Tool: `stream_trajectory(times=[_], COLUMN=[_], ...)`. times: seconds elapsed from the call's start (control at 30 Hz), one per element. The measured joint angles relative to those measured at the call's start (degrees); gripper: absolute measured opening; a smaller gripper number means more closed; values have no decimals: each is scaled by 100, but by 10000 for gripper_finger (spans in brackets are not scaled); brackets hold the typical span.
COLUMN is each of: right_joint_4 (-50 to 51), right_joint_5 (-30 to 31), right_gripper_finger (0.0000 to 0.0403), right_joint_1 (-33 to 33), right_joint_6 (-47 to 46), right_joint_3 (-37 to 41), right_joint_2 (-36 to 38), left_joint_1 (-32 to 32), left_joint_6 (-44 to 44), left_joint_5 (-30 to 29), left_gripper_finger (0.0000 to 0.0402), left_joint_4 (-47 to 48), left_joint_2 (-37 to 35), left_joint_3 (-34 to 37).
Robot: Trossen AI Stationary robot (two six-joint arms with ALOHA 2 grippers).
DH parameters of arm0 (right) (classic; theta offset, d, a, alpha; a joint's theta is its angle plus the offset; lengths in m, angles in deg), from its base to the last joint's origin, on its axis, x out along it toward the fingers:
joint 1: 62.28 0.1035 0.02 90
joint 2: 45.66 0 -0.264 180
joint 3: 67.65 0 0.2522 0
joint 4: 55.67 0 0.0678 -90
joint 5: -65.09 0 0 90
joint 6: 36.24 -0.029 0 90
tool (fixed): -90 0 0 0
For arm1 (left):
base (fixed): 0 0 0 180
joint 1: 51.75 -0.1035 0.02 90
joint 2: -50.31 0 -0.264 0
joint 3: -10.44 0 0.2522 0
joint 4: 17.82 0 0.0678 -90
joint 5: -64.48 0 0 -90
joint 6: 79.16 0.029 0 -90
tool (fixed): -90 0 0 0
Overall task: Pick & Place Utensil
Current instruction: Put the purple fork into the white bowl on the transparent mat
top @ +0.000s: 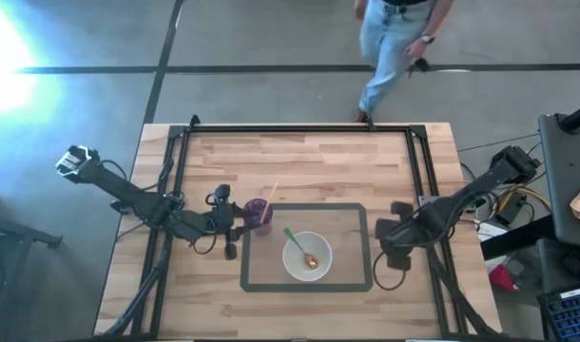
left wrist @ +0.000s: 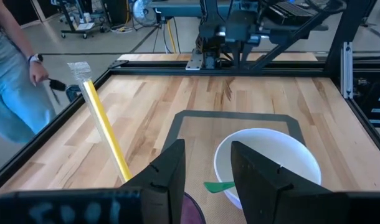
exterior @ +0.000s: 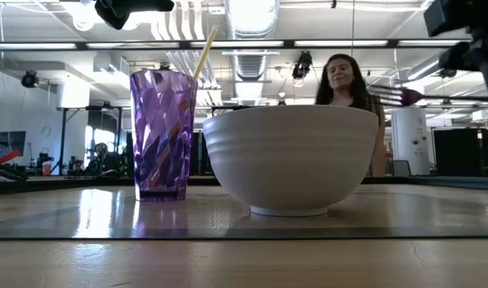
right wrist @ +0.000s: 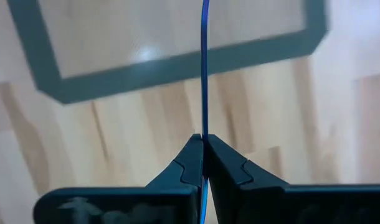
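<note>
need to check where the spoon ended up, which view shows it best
The high view: the spoon lies inside the white bowl, green handle and bowl end both visible. The left wrist view catches only a green handle tip beside the left gripper. The low view's bowl wall hides it; the right wrist view misses it.

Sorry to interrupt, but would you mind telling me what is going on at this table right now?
The robot is sorting utensils. Its right hand is shut on a thin blue utensil, seen edge-on, held above the wood just outside the grey mat. The left hand is open above the purple cup, which holds a yellow straw. Beside the cup, a white bowl on the mat already holds a green-handled spoon. A person is walking past the far side of the table.
</note>
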Motion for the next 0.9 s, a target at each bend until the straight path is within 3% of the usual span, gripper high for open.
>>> stream_trajectory(times=[0.53,0.9], right_joint_4=[53,-1173], right_joint_5=[1951,1862], right_gripper_finger=[11,12], right_joint_1=[-2,-31], right_joint_6=[240,706], right_joint_3=[-1252,-1475], right_joint_2=[0,-2], left_joint_1=[0,0], left_joint_6=[215,264], left_joint_5=[2,244], left_gripper_finger=[128,198], left_joint_4=[-1,-285], left_joint_2=[35,72], left_joint_3=[0,-8])
